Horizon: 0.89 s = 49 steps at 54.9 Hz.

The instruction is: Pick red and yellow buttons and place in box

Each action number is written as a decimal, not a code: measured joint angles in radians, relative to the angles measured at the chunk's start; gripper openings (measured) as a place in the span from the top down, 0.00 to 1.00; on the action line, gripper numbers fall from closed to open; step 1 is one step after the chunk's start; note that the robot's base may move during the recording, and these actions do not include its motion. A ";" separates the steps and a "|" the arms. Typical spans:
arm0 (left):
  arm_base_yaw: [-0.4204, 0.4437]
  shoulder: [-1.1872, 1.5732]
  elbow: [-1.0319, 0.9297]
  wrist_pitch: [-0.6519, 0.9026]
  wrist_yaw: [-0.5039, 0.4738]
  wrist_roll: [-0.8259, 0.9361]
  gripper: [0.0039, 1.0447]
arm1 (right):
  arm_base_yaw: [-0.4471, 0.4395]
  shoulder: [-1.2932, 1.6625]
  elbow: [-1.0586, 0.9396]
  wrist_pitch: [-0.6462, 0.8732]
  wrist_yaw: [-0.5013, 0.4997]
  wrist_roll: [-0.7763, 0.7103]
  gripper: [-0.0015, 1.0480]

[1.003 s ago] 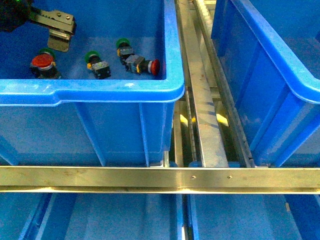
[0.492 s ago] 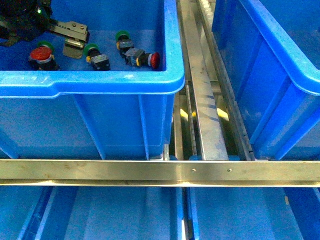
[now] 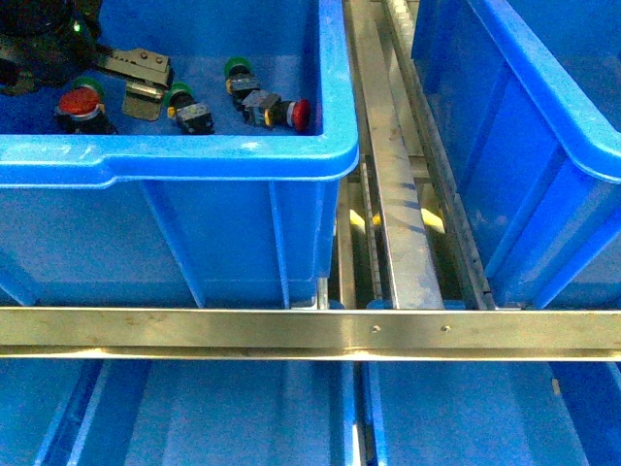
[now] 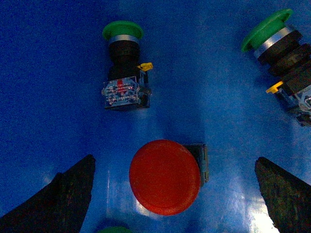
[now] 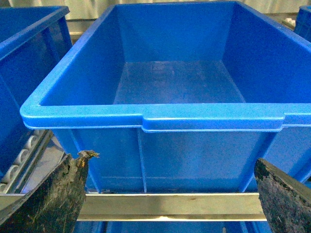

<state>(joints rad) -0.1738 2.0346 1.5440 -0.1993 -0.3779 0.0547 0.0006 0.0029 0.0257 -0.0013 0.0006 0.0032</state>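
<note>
Black left arm (image 3: 39,53), green light (image 3: 75,26), tan metal hand (image 3: 150,85), dark fingertips (image 4: 58,199)

Two red buttons (image 3: 78,103) (image 3: 302,114) and three green switches (image 3: 178,94) (image 3: 236,68) (image 3: 90,85). Two blue bins (image 3: 194,160) (image 3: 543,107), perhaps two more below.

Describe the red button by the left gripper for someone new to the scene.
Look in the left blue bin, at its left end beside the left gripper. The red button stands cap up; the other red button lies on its side near the right wall, and the green buttons differ from both in colour.
</note>
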 joint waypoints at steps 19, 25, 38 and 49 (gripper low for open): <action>-0.002 0.000 0.000 -0.027 -0.023 -0.014 0.07 | 0.000 0.000 0.000 0.000 0.000 0.000 0.06; -0.002 0.000 0.000 -0.030 -0.026 -0.021 0.07 | 0.000 0.000 0.000 0.000 0.000 0.000 0.06; -0.003 0.017 0.018 -0.051 -0.035 -0.035 0.07 | 0.000 0.000 0.000 0.000 0.000 0.000 0.06; -0.007 0.047 0.049 -0.060 -0.037 -0.047 0.07 | 0.000 0.000 0.000 0.000 0.000 0.000 0.06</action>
<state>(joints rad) -0.1806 2.0811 1.5929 -0.2588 -0.4145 0.0082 0.0006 0.0029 0.0257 -0.0013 0.0002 0.0032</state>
